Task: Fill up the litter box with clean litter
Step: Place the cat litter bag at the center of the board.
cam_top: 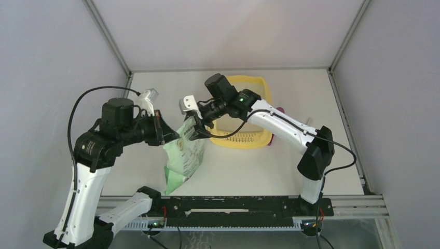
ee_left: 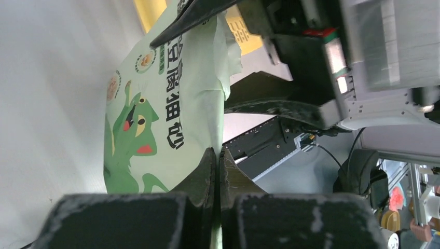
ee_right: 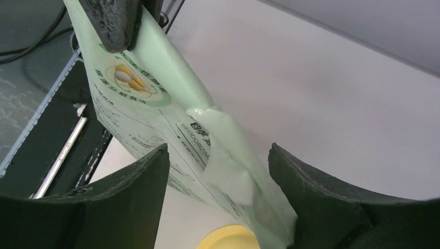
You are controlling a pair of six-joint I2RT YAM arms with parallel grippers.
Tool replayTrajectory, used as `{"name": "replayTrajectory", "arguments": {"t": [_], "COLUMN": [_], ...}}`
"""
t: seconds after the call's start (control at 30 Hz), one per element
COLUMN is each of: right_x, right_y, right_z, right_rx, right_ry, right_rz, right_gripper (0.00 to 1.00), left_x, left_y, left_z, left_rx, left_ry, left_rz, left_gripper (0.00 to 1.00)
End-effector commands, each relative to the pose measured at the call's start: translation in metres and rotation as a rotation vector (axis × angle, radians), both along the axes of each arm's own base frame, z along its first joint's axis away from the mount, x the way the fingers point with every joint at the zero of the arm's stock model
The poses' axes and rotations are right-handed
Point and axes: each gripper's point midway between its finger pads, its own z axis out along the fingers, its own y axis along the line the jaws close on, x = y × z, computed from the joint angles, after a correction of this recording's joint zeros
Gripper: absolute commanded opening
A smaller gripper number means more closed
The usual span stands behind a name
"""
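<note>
Litter box sits toward the far edge of the table, about mid-width, with its grille ledge facing the near edge. The right arm covers most of its inside. We see no clean litter there, so we judge the filling not yet begun.

Just beside it, toward the near-left, the green printed bag hangs upright, its bottom down by the near edge. Left hand is clamped tight on the bag's top edge. Right hand is spread apart, one finger on each side of the bag's folded top corner, with no contact that we can see.

We read the step as taking a second hold to open the bag. To do it well:
- Close the right hand on the corner only, near the left pinch.
- Hold the left grip firm.
- Keep the bag upright so nothing spills on the table.
- Pull the mouth apart before tipping it over the box.
</note>
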Motion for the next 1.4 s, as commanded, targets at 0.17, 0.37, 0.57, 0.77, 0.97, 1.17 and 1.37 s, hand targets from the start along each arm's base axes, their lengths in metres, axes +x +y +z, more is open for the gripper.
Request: {"name": "replayTrajectory", "arguments": {"t": [0.17, 0.37, 0.57, 0.77, 0.97, 1.17, 1.37], "right_x": [-0.002, -0.002, 0.019, 0.046, 0.058, 0.058, 0.048], "right_y": [0.001, -0.005, 0.005, 0.021, 0.037, 0.026, -0.011], "right_z": [-0.014, -0.030, -0.016, -0.021, -0.063, -0.036, 0.020], "right_rx": [-0.107, -0.205, -0.160, -0.158, -0.291, -0.274, -0.194], "right_ry": [0.026, 0.133, 0.115, 0.191, 0.299, 0.332, 0.268], "right_rz": [-0.110, -0.303, -0.563, -0.760, -0.831, -0.816, -0.869], "right_gripper": [0.00, 0.00, 0.00, 0.00, 0.08, 0.31, 0.30], "left_x": [0.044, 0.089, 0.115, 0.119, 0.113, 0.111, 0.109], "left_y": [0.012, 0.068, 0.107, 0.150, 0.161, 0.146, 0.140], "left_z": [0.055, 0.026, 0.036, 0.031, -0.014, -0.049, -0.059], "left_rx": [0.001, 0.210, 0.270, 0.269, 0.260, 0.217, 0.203], "left_ry": [-0.264, -0.261, -0.297, -0.322, -0.255, -0.204, -0.197], "left_rz": [0.141, 0.488, 0.714, 0.922, 0.968, 0.903, 0.877], "left_gripper": [0.00, 0.00, 0.09, 0.53, 0.79, 0.74, 0.56]}}
